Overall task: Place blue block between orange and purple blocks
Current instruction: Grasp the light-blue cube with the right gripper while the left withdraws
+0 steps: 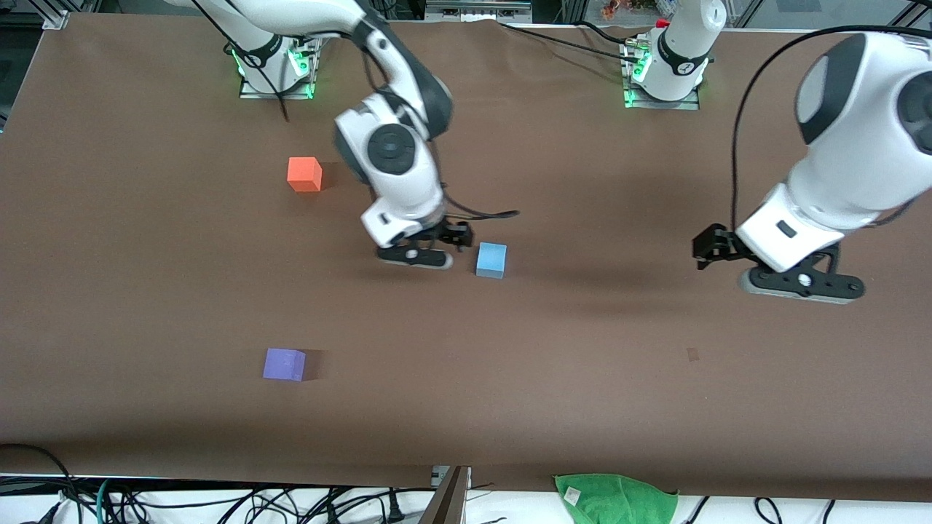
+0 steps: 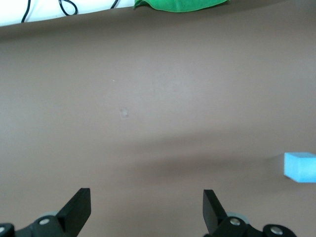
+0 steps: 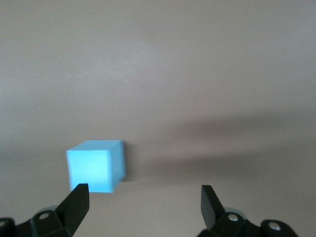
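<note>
The blue block (image 1: pixel 491 260) sits near the table's middle. The orange block (image 1: pixel 304 174) lies toward the right arm's end, farther from the front camera, and the purple block (image 1: pixel 284 364) lies at that same end, nearer the camera. My right gripper (image 1: pixel 416 257) hovers well above the table beside the blue block, on the side toward the orange and purple blocks. In the right wrist view it (image 3: pixel 143 197) is open and empty, with the blue block (image 3: pixel 95 165) just off one fingertip (image 3: pixel 76 200). My left gripper (image 1: pixel 797 282) waits open (image 2: pixel 146 202) over bare table at the left arm's end, and the blue block (image 2: pixel 300 167) shows at the edge of its view.
A green cloth (image 1: pixel 615 498) lies off the table's edge nearest the front camera, also seen as the green cloth (image 2: pixel 180 4) from the left wrist. Cables (image 1: pixel 218 502) run along that same edge. A small mark (image 1: pixel 692 354) shows on the brown surface.
</note>
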Controlling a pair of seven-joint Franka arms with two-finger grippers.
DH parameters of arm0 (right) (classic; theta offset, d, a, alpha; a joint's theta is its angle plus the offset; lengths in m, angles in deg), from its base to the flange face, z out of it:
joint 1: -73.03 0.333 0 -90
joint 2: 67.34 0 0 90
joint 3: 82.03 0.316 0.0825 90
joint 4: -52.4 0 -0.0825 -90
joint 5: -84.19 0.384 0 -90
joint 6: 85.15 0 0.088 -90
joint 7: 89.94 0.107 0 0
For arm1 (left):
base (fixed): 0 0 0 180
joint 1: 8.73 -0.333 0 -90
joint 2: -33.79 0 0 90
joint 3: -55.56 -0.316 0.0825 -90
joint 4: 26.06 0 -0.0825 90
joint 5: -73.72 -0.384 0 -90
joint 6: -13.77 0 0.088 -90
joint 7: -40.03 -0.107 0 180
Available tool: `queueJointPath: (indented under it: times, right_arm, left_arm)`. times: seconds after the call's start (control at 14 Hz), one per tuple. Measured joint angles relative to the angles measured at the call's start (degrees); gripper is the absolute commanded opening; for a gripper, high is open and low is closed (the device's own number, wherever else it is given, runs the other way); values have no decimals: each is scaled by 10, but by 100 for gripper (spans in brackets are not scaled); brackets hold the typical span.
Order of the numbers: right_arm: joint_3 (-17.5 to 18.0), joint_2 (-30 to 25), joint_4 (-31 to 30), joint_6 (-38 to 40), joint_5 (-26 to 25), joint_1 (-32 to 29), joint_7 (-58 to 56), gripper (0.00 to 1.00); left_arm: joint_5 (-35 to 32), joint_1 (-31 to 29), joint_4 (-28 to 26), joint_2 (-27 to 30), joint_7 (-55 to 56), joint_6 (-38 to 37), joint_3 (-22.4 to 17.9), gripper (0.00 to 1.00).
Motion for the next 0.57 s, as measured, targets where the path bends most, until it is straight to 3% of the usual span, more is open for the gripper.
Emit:
queueJointPath:
  times: [0.29,0.57]
  right_arm:
    - [-2,87,66,-51,0,33,47,100]
    - [-3,119,81,-101,-4,45,60,100]
  left_arm:
    - [0,-9,0,-1,-19,0,5,100]
    - [0,-10,2,0,-21,-1,5,100]
